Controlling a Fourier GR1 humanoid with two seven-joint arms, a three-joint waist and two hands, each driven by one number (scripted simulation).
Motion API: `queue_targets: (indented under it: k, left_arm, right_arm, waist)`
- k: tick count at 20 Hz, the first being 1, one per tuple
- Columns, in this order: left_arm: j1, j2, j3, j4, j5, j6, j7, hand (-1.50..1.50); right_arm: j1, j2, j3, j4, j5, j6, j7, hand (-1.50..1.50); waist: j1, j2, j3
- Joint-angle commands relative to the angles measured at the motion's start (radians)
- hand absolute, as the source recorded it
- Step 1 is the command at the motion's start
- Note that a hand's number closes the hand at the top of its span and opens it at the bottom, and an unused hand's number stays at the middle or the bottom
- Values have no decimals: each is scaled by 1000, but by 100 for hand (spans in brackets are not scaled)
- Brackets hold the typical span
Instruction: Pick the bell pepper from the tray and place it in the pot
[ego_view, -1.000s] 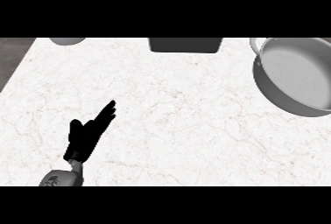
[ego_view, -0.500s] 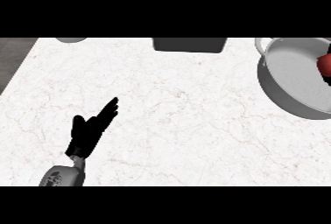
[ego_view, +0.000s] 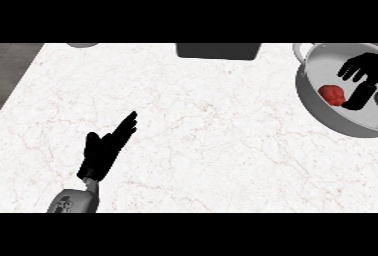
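Head view: bell pepper (ego_view: 333, 95) lies in pot (ego_view: 317, 107).
Handling: probably light, smooth, rounded; grasp across its body.
Right hand (ego_view: 359, 70): spread above it.
Left hand (ego_view: 107, 147): fingers straight, over the tabletop (ego_view: 214, 135).

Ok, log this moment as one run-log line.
phase: release in pot | bell pepper: inside pot | right hand: open above pot, apart from pepper | left hand: open, over counter | dark tray: far edge

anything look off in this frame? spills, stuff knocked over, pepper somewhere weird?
Nothing stands out. The red bell pepper lies inside the pot, with the right hand open above the pot's interior, apart from the pepper. The left hand is held open above the counter. No spill or tipped item visible.
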Motion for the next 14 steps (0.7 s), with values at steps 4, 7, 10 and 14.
queue_targets:
  k: [4,7,10,14]
  left_arm:
    - [-4,-10,8,16,-7,15,-9,0]
    - [12,-9,2,9,-4,2,-30,0]
    - [17,16,21,12,6,-11,-24,0]
    - [6,12,20,18,-2,-3,-16,0]
  right_arm:
    - [-68,54,-152,31,-126,-65,-107,-150]
    - [-41,51,-267,6,-229,-202,-199,-150]
    - [-40,93,-386,-11,-343,-279,-229,-150]
    - [-83,8,-511,-12,-440,-346,-224,-150]
  waist:
    - [-14,0,2]
    - [-16,3,4]
    - [-25,-3,3]
    - [-28,-4,2]
